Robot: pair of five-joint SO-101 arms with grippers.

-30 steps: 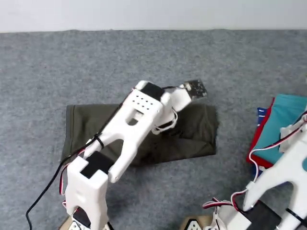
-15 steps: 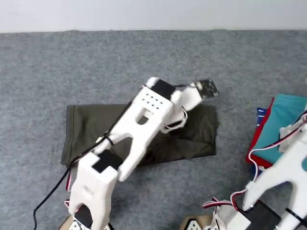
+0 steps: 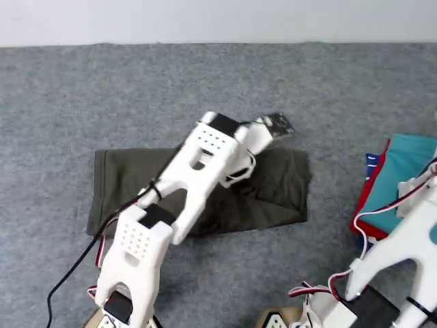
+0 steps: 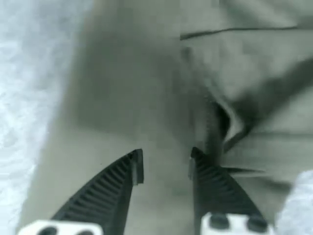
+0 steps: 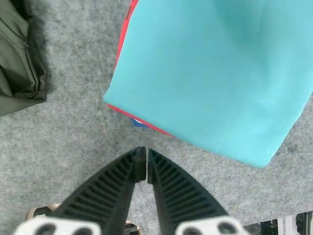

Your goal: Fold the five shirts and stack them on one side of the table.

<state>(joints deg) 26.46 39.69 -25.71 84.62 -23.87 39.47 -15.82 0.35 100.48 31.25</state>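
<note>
Pulling back slightly from its reach of half a second ago, the left arm (image 3: pixel 198 164) holds the left gripper (image 4: pixel 164 164) over the olive shirt (image 4: pixel 122 98). Its fingers are apart, rumpled cloth directly beneath and between them, nothing gripped. The right gripper (image 5: pixel 145 157), fingers together and empty, hangs over the grey mat (image 5: pixel 73 122), with the teal shirt (image 5: pixel 210 73) just beyond its fingertips. That shirt tops a pile showing a red shirt (image 3: pixel 360 205) and a blue shirt (image 3: pixel 371 162) at its edges. At least three shirts appear stacked; the olive one looks folded but lies apart, awaiting transfer.
</note>
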